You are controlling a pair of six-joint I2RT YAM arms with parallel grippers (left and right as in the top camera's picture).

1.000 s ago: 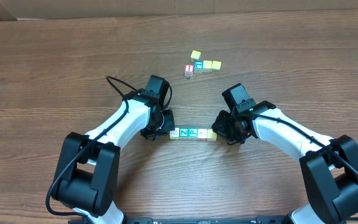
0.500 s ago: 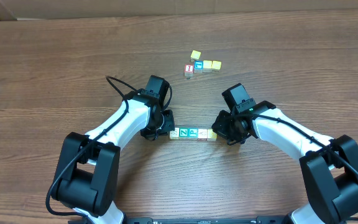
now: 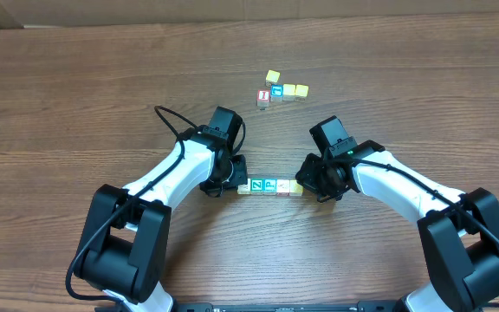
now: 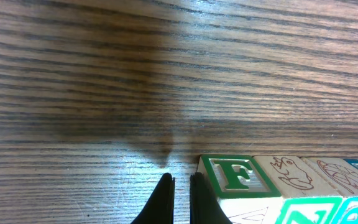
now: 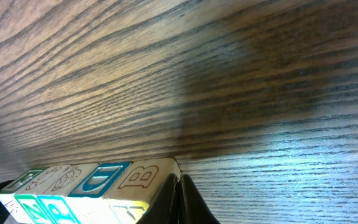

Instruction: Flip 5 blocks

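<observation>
Five blocks lie in one tight row: a whitish block [image 3: 243,186], the green Z [image 3: 256,185], the teal P [image 3: 269,185], another whitish one [image 3: 282,185] and a yellow-tan one [image 3: 295,186]. My left gripper [image 3: 235,183] is shut and empty at the row's left end. In the left wrist view its fingertips [image 4: 179,184] stand beside the end block, whose far side shows a green F [image 4: 232,177]. My right gripper [image 3: 307,185] is shut and empty at the right end. Its tips [image 5: 178,182] are at the end face of the block marked B [image 5: 143,177].
A loose cluster sits farther back on the wooden table [image 3: 76,104]: a red-faced cube [image 3: 263,96], a teal cube [image 3: 276,89] and three yellow cubes [image 3: 272,76], [image 3: 289,90], [image 3: 301,90]. Both arms flank the row from the near side.
My left gripper has slid a little to the right, up to the row's left end. The right arm and the blocks have stayed put.
</observation>
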